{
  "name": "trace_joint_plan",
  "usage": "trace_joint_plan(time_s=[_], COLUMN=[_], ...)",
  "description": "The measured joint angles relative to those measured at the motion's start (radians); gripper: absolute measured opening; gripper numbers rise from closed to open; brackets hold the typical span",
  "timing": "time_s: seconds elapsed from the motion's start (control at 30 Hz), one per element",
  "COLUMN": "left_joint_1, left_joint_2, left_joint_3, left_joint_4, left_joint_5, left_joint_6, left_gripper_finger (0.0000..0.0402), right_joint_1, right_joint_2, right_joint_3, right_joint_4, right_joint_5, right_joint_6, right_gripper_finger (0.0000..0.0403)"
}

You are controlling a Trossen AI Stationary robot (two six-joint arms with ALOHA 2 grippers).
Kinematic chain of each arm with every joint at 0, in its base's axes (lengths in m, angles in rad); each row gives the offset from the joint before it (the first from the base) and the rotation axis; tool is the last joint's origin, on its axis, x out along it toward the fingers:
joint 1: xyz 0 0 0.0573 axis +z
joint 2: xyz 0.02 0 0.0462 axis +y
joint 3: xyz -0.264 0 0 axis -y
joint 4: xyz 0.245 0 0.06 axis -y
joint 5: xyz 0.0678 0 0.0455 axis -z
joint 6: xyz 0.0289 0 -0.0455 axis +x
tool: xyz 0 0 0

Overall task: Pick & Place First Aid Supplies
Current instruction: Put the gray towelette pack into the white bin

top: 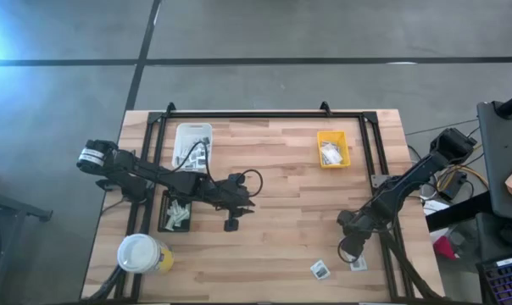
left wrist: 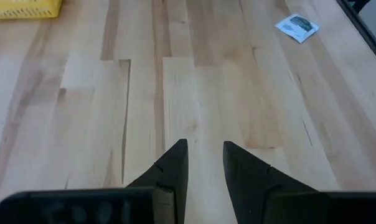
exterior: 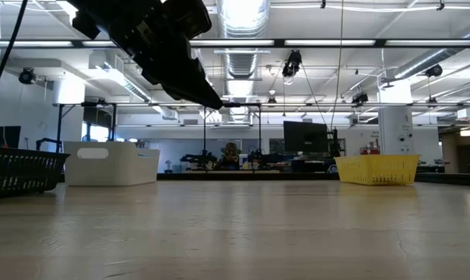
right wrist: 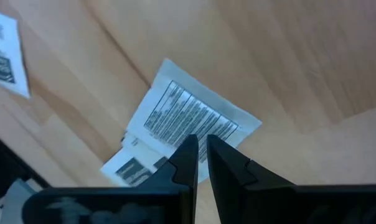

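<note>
Two white first aid packets point(top: 320, 269) point(top: 358, 264) are at the wooden table's front right. My right gripper point(right wrist: 202, 149) points steeply down on a printed white packet point(right wrist: 188, 112), its fingers nearly together. A second packet point(right wrist: 1, 56) lies beside it, and another piece point(right wrist: 129, 169) peeks out under the printed one. My left gripper point(left wrist: 205, 155) hovers open over bare wood at the table's middle left point(top: 235, 203), with nothing between its fingers. One packet point(left wrist: 297, 28) shows far ahead of it. My right gripper reaches to the printed packet from above, its fingertips point(right wrist: 187, 152) at the packet's near edge point(right wrist: 175, 140). Whether the fingertips touch or hold it I cannot tell.
A black tray point(top: 164, 222) with several packets sits by the left arm, a white tray point(top: 192, 129) behind it and a yellow tray point(top: 332, 135) at the far right. A white-topped yellow cup point(top: 141, 254) stands front left. A black frame point(top: 264, 114) borders the table.
</note>
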Motion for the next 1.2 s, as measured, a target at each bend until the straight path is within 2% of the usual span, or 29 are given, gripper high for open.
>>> trace_joint_plan(time_s=[0.33, 0.57, 0.9, 1.2], left_joint_1=[0.001, 0.003, 0.018, 0.055], left_joint_2=[0.000, 0.000, 0.000, 0.016], left_joint_3=[0.000, 0.000, -0.002, -0.002], left_joint_4=[0.032, 0.039, 0.116, 0.136], left_joint_5=[-0.003, -0.003, -0.004, -0.002], left_joint_6=[0.037, 0.045, 0.119, 0.128], left_gripper_finger=[0.0094, 0.0094, 0.0094, 0.0094], right_joint_1=[-0.002, -0.002, -0.028, -0.134], right_joint_2=[-0.003, -0.003, 0.000, 0.002], right_joint_3=[-0.042, -0.044, -0.050, -0.050], right_joint_4=[0.014, 0.014, 0.061, 0.090], right_joint_5=[0.114, 0.282, 0.414, 0.446], right_joint_6=[0.119, 0.190, 0.233, 0.199], right_gripper_finger=[0.0033, 0.0033, 0.0033, 0.0033])
